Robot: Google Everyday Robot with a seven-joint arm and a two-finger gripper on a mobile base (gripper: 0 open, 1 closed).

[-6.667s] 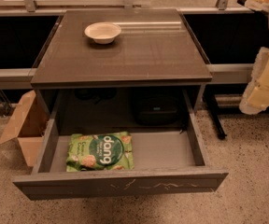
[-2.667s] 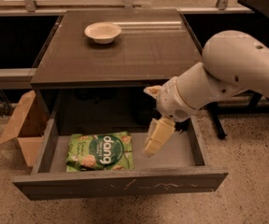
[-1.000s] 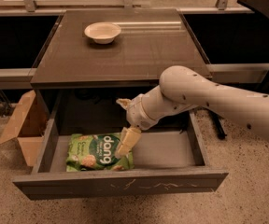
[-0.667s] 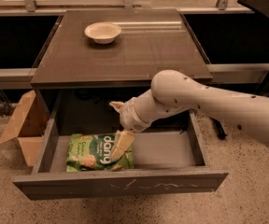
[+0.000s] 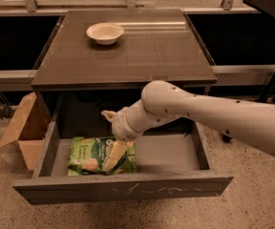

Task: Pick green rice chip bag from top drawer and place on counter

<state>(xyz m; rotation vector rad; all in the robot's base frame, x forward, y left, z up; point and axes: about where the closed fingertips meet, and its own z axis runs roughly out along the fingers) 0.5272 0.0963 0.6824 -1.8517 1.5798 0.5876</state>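
The green rice chip bag point(image 5: 87, 155) lies flat in the left half of the open top drawer point(image 5: 128, 187). My gripper point(image 5: 112, 156) reaches down from the right on the white arm and sits over the middle of the bag, touching or just above it. It hides the bag's lettering. The counter point(image 5: 147, 56) is the dark glossy table top above the drawer.
A white bowl point(image 5: 105, 32) stands at the back left of the counter. A tan cardboard box point(image 5: 20, 128) sits on the floor left of the drawer. A dark table leg and base point(image 5: 271, 85) stand at the right.
The arm has come in from the right and swept left and down into the drawer. The gripper moved from high up on the right to over the bag.
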